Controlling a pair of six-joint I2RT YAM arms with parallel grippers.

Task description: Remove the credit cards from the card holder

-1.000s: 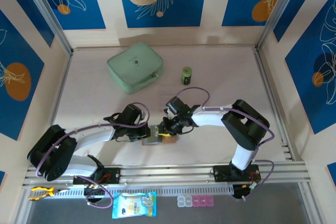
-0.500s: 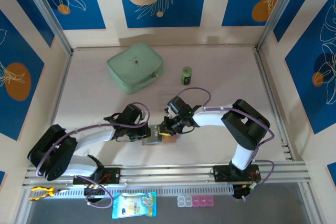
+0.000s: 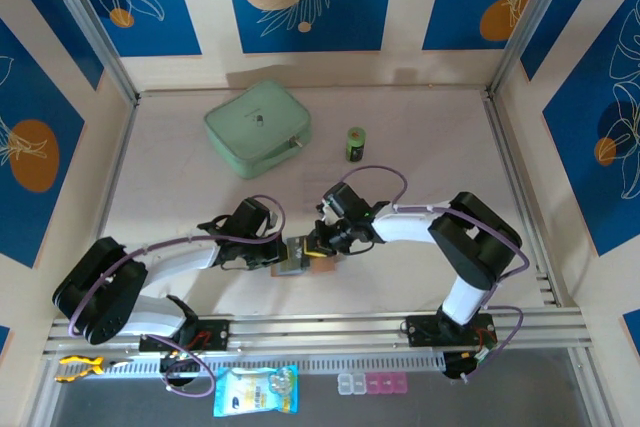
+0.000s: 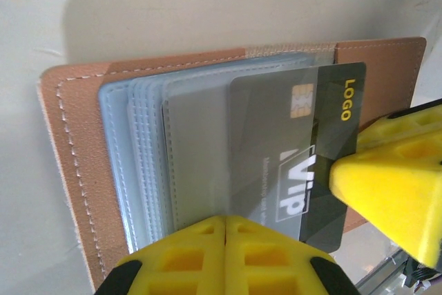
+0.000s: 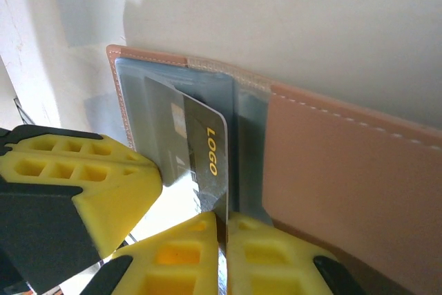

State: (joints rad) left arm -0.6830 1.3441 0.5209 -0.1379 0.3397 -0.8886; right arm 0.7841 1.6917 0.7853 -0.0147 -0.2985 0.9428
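The card holder lies open on the table, tan leather with grey clear pockets. One dark credit card, printed "LOGO" and "VIP", sticks partway out of a pocket. My left gripper is shut, with its tips pressed down on the pockets' near edge. My right gripper is shut on the free edge of the dark credit card, beside the leather flap. From above, both grippers meet over the card holder near the table's front centre.
A mint-green zip case sits at the back left, and a small green cylinder stands to its right. Past the front rail lie a snack packet, a pill box and a yellow tool.
The right gripper's jaws have closed onto the dark card's edge, and the right forearm has shifted slightly. The left arm and card holder have stayed put.
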